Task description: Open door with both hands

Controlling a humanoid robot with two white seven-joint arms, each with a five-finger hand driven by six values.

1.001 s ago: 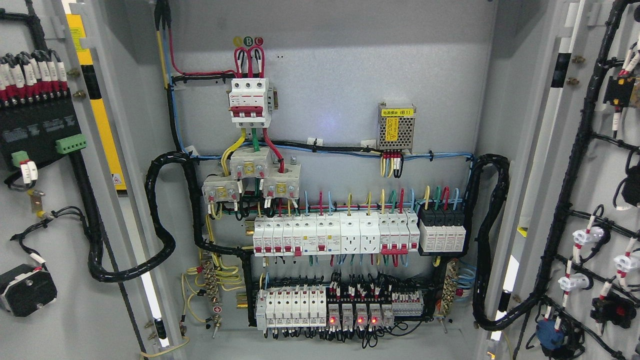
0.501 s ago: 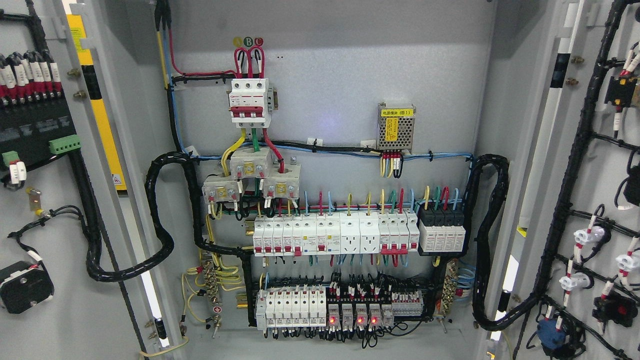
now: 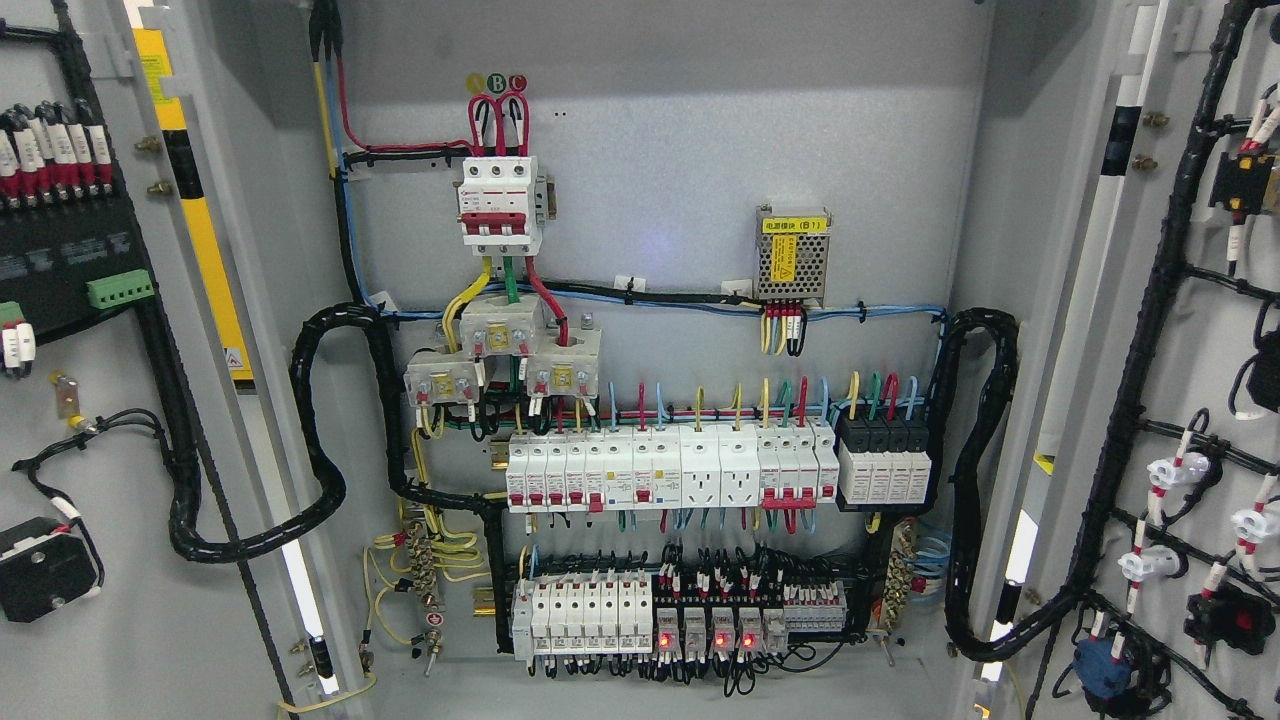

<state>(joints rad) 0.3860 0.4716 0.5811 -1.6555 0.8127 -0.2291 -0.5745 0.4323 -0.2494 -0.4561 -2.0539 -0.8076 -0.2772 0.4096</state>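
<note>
Left door (image 3: 90, 420) swung slightly wider than before, right door (image 3: 1190, 400) apparently unmoved, breaker panel (image 3: 660, 400) unobstructed, hands unseen.

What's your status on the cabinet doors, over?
Both hands out of view. Left door and right door swung wide, breaker panel exposed. Nothing blocking the opening.
</note>
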